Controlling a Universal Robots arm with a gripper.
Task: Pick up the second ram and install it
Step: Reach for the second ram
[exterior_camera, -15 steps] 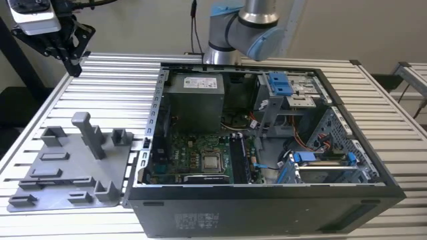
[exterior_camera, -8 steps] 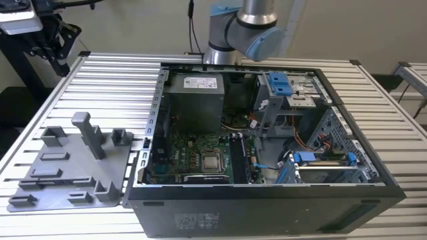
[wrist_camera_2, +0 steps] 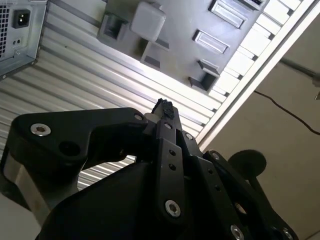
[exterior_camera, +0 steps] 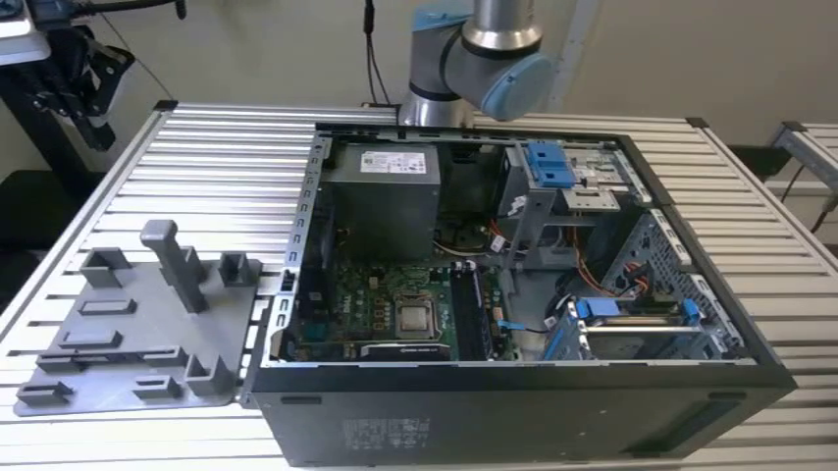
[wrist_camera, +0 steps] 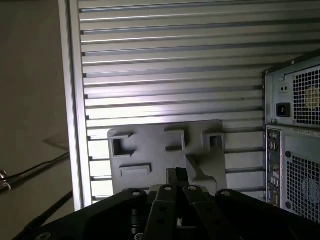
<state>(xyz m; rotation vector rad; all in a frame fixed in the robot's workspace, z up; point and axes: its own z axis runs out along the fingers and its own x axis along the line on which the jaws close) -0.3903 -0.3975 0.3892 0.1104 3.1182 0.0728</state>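
Ram is likely handling light, stiff, fragile, wanting an edge grip; claw is hanging closed and empty over the plate.

Soft, even indoor light; white glare streaks the ribbed silver aluminium table; the black metal gripper sits in dark shadow.

Robot lab — slatted aluminium table, open computer case, fixture plate
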